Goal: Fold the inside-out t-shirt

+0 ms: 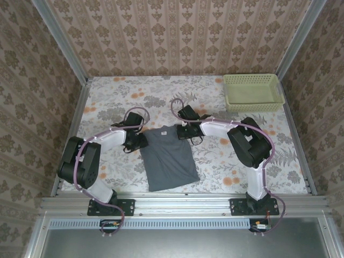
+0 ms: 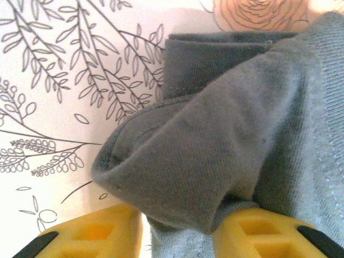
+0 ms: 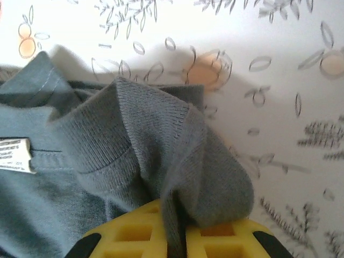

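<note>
The inside-out t-shirt (image 1: pixel 169 158) lies flat in the middle of the floral table, dark slate grey, collar end far from the arm bases. My left gripper (image 1: pixel 137 141) is at its far left corner. In the left wrist view, my left gripper (image 2: pixel 177 231) stands open around a thick fold of the shirt (image 2: pixel 215 150); a thin strip of table shows between the left finger (image 2: pixel 91 236) and the cloth. My right gripper (image 1: pixel 185 131) is at the far right corner. In the right wrist view it (image 3: pixel 185 226) is shut on a thin ridge of cloth (image 3: pixel 150 140) near the ribbed collar.
A pale green basket (image 1: pixel 252 91) stands at the back right. A white label (image 3: pixel 13 155) shows inside the collar. Patterned walls close in the table (image 1: pixel 242 161) on three sides, and a metal rail runs along the near edge.
</note>
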Controlling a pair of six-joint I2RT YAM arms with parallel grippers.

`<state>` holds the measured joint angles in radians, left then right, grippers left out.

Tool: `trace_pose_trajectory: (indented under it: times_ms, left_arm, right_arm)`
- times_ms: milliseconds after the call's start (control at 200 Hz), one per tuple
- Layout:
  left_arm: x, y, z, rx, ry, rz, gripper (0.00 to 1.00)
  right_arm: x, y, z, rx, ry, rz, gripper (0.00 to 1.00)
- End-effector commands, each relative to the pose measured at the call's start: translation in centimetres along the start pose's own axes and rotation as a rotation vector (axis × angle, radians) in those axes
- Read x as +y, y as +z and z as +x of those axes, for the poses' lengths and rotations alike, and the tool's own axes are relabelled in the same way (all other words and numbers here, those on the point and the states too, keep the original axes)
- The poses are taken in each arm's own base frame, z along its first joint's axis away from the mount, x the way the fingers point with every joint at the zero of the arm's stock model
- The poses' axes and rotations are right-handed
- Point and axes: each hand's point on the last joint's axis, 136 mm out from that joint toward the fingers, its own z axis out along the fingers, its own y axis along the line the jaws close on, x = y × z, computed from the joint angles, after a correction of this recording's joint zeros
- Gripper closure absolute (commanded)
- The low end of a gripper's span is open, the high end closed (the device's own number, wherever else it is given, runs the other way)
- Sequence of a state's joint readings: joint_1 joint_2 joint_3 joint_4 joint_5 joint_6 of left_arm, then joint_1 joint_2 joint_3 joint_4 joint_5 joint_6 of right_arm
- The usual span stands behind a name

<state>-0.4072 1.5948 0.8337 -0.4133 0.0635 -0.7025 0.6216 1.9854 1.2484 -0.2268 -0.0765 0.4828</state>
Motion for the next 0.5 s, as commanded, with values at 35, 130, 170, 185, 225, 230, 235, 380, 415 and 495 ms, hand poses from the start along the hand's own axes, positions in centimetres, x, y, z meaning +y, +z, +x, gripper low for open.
trace_pose_trajectory:
  times_ms: [35,130,170,185,225,230,235,380,415,495]
  left_arm:
    - [-5.8,0.9,-1.5,-0.061,0.077,0.23,0.56]
    - [-5.7,1.5,-1.5,-0.05,0.076,0.22,0.6]
    - [-6.3,1.8,-0.7,-0.036,0.099,0.217,0.64]
    - [-6.3,1.9,-0.5,-0.031,0.103,0.214,0.65]
    - [-6.3,2.0,-0.5,-0.031,0.106,0.211,0.69]
    - [-6.3,2.0,-0.5,-0.03,0.108,0.21,0.7]
    - [-6.3,2.0,-0.5,-0.031,0.108,0.21,0.7]
    - [-6.1,1.7,-0.5,-0.044,0.106,0.205,0.85]
    - [-6.1,1.5,-0.5,-0.055,0.104,0.212,0.87]
    - [-6.2,0.6,-0.8,-0.088,0.102,0.236,0.93]
  right_arm:
    - [0.9,0.3,2.3,0.025,0.061,-0.006,0.87]
    - [1.4,0.5,3.0,0.028,0.061,-0.01,0.87]
    - [1.5,0.5,3.1,0.029,0.067,-0.008,0.88]
    - [1.5,0.6,3.2,0.029,0.07,-0.007,0.88]
    - [1.4,0.4,3.1,0.023,0.08,-0.006,0.89]
    - [1.4,0.4,3.1,0.023,0.082,-0.005,0.89]
    - [1.4,0.4,3.2,0.022,0.084,-0.004,0.89]
    - [0.4,-0.3,3.0,-0.01,0.128,0.019,0.93]
    - [0.5,-0.5,2.9,-0.019,0.137,0.003,0.94]
    - [0.9,-0.9,2.6,-0.037,0.15,-0.021,0.95]
